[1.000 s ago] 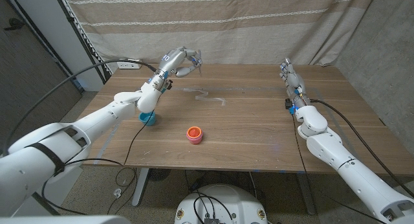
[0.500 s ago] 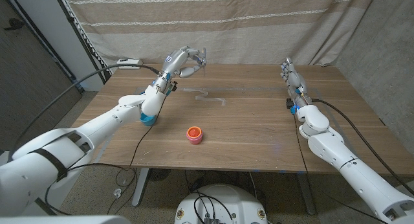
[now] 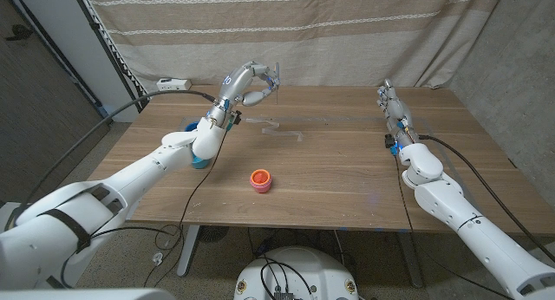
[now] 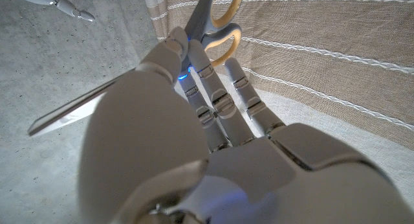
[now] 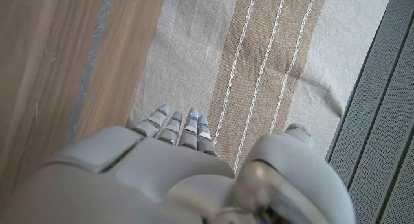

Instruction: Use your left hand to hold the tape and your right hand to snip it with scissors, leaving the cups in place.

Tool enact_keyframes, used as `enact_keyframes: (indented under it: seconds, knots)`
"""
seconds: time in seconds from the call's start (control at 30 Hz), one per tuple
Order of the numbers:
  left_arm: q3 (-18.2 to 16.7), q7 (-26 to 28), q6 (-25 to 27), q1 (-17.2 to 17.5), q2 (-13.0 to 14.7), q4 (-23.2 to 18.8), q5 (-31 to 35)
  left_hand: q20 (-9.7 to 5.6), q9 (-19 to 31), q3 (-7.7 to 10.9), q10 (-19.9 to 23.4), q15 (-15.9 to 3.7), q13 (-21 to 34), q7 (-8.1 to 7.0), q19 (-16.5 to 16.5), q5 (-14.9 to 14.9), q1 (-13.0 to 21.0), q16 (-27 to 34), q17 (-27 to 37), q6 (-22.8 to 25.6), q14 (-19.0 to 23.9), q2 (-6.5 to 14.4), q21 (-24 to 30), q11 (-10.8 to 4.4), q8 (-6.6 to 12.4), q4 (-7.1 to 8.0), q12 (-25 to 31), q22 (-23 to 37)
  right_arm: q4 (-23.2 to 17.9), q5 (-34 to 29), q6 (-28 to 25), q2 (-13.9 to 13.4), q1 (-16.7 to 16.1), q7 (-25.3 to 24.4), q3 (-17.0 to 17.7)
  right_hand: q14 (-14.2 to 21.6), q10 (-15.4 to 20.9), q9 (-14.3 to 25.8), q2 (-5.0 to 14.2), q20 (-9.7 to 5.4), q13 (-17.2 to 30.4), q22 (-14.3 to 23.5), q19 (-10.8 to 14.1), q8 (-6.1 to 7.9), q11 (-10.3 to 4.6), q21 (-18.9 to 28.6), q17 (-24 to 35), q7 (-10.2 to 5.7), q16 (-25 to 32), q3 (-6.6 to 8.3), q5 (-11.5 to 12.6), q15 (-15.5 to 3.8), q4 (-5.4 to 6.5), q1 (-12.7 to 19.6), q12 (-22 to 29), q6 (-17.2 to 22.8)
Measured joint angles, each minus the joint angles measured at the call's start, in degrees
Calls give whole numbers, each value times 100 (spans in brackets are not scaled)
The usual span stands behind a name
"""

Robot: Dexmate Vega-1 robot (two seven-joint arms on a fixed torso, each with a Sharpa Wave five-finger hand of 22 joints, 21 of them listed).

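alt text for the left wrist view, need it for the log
Seen from behind, the robot's left hand grips a pair of scissors with cream-yellow handles, blades closed and angled away from the handles. A beige striped curtain hangs behind.

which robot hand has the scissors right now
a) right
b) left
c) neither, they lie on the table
b) the left robot hand is raised above the table's far side gripping the scissors, whose yellow-lined handles show past its fingers in the left wrist view; the right robot hand holds nothing.
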Motion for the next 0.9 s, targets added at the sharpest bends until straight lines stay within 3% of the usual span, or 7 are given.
enact_keyframes:
  seconds: [0.6,0.9]
  knots:
    - [-232,90,-354,223,-153,-84,-191,0,32,-40,0,-30,0,0,-43,-79,2,-129,-60,0,72,-2,170,0,-17,40,10,-1,-158,-9,8,-40,-139,-83,44,0,0,-9,31,0,0,0,0,0,0,0,0,0,0,0,-23,0,0,31,0,-1]
    - [-462,113,-435,409,-359,-70,-263,0,45,-40,28,-30,0,19,-43,-118,3,-158,-64,20,71,-3,191,-27,6,40,12,-27,-183,-43,-17,-46,-154,-133,51,0,0,-13,31,0,0,0,0,0,0,0,0,0,0,0,-23,0,0,31,0,-1]
